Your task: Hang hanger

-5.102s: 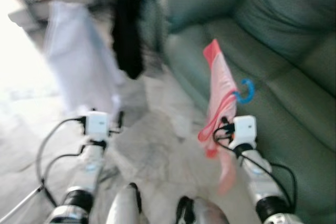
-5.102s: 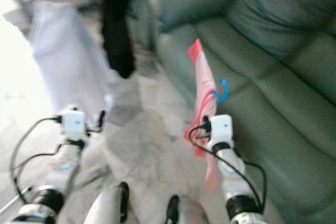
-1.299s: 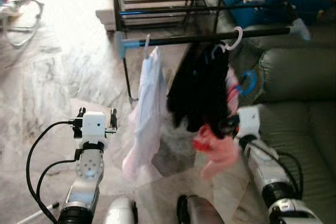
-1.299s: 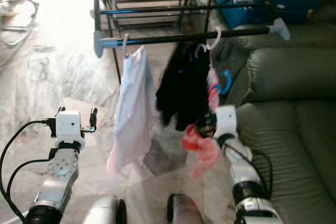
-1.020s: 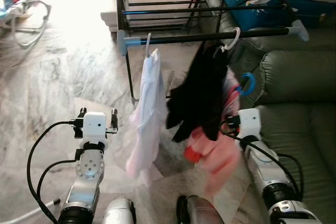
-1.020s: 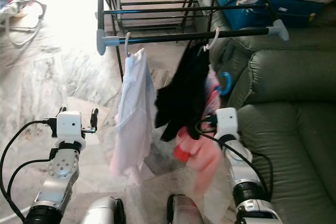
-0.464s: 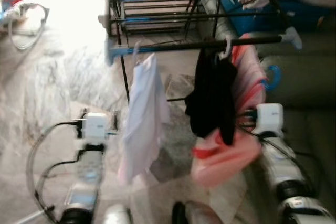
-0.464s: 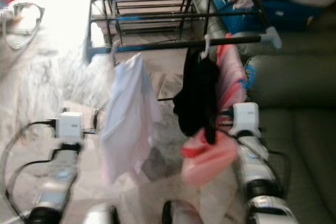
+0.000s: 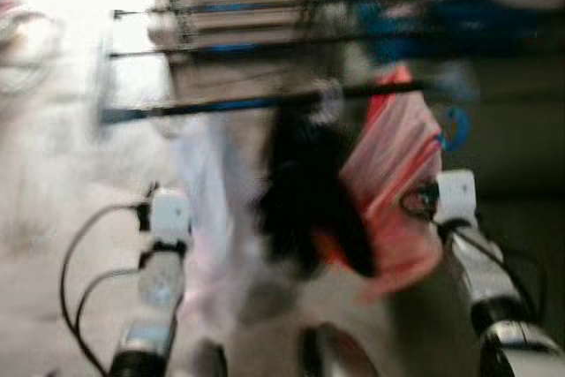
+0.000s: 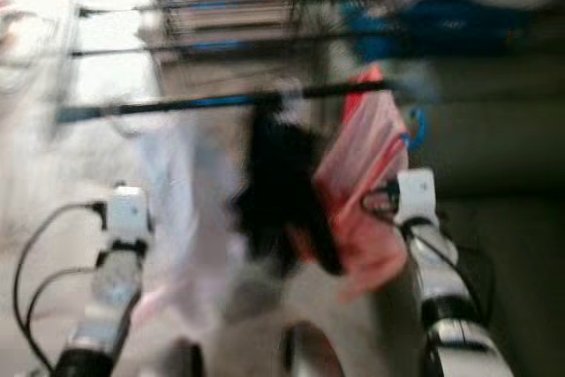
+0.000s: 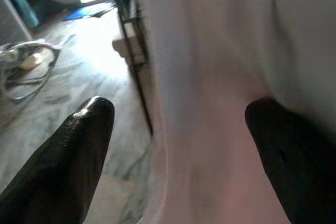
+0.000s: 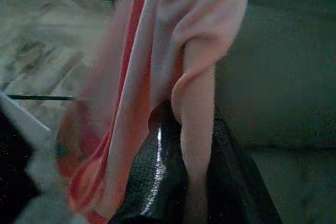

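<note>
Right wrist view: right hand [image 12: 191, 182] clamped on pink garment [image 9: 393, 183], blue hanger hook [image 9: 455, 126] near the rail [image 9: 265, 101], not yet hooked; left hand [image 11: 178, 145] open, moving.

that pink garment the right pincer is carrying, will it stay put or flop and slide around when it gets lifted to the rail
Probably floppy: the pink garment drapes in soft folds below the right pincer. It looks light, so it may swing as the arm moves. The fingers pinch cloth, so it could slip somewhat. The blue hanger hook beside it looks stiff and should catch the rail.
</note>
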Tool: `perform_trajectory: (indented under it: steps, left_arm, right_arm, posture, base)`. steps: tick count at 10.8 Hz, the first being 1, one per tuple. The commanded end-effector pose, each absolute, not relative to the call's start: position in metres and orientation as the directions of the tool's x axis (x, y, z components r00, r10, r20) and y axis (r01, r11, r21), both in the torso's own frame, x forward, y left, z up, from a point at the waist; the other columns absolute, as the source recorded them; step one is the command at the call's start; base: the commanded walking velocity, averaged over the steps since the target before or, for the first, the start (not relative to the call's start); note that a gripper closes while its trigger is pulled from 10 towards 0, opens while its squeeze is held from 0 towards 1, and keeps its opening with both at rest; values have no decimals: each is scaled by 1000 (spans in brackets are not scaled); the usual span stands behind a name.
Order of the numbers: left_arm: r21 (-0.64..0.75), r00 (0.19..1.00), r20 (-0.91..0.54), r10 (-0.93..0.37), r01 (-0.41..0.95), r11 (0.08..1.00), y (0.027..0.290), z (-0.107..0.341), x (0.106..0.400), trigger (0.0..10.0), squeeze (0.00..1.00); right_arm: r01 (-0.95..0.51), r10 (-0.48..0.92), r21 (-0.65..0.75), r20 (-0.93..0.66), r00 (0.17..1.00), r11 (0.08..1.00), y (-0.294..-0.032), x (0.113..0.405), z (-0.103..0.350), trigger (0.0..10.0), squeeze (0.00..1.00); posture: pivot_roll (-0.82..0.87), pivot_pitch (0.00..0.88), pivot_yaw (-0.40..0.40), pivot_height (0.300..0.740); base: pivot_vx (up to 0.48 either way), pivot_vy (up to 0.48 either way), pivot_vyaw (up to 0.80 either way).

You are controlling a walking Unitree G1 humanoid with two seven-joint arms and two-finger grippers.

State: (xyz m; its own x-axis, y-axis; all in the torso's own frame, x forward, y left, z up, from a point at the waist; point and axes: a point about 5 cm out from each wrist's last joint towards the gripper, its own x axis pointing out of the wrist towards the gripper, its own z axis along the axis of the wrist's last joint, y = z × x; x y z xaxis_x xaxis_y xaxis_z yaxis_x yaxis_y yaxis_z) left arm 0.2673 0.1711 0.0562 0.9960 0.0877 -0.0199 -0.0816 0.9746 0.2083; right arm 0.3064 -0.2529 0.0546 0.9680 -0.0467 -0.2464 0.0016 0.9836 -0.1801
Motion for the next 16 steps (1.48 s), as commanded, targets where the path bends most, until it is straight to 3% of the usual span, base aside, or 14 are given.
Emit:
perform_trajectory:
  steps: [1, 5, 9, 16]
  left_arm:
    - [217, 992, -47, 116, -104, 971, 180, 50, 260, 10000, 0]
    - [204, 990, -57, 128, -114, 972, 182, 49, 259, 10000, 0]
    - [207, 990, -62, 127, -111, 972, 184, 49, 260, 10000, 0]
    - [232, 990, -87, 115, -92, 968, 187, 46, 244, 10000, 0]
  right_arm:
    - [-2, -31, -153, -216, 976, 988, -253, 312, 63, 10000, 0]
    - [-68, 41, -146, -181, 983, 987, -245, 311, 65, 10000, 0]
    - [-121, 101, -128, -157, 982, 984, -229, 310, 65, 10000, 0]
    - [-14, 4, -121, -86, 996, 993, -236, 340, 105, 10000, 0]
  posture:
    - [2, 168, -49, 740]
    - [4, 172, -46, 740]
    - [3, 174, -42, 740]
    - [32, 245, -32, 740]
  base:
    - [0, 0, 0]
    - [0, 0, 0]
    - [0, 255, 0]
    - [0, 0, 0]
